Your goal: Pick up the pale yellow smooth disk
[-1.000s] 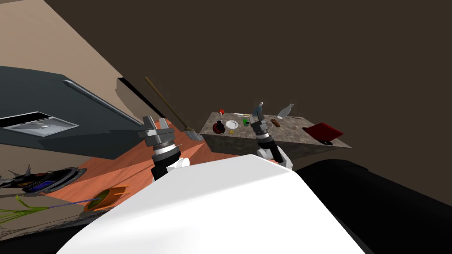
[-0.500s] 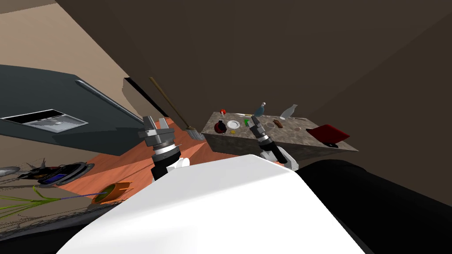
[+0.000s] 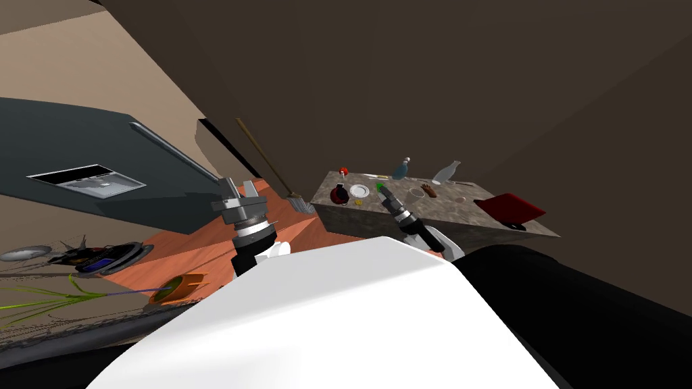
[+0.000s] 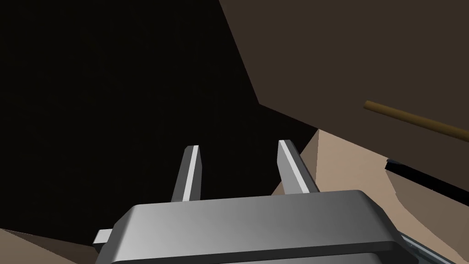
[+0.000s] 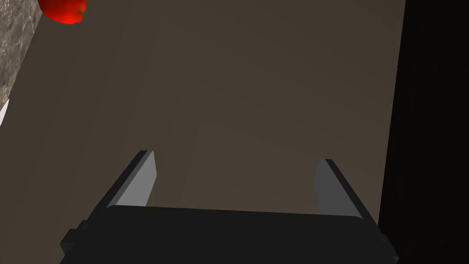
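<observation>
My right gripper (image 3: 382, 191) hangs over the table (image 3: 439, 211), jaws spread wide and empty, I'd say to straddle something low. It looks past the top at a brown wall (image 5: 275, 91), so I judge it not yet lined up. The disk (image 3: 358, 202), small, flat, smooth and pale yellow, lies near the gripper's left at the table's near edge, just beside a dark round pot (image 3: 337, 196) and a white plate (image 3: 359, 191). The top looks like mottled stone. My left gripper (image 3: 240, 189) sits well aside, jaws parted, probably parked.

Dim, flat render; edges splay, source perhaps overhead.
</observation>
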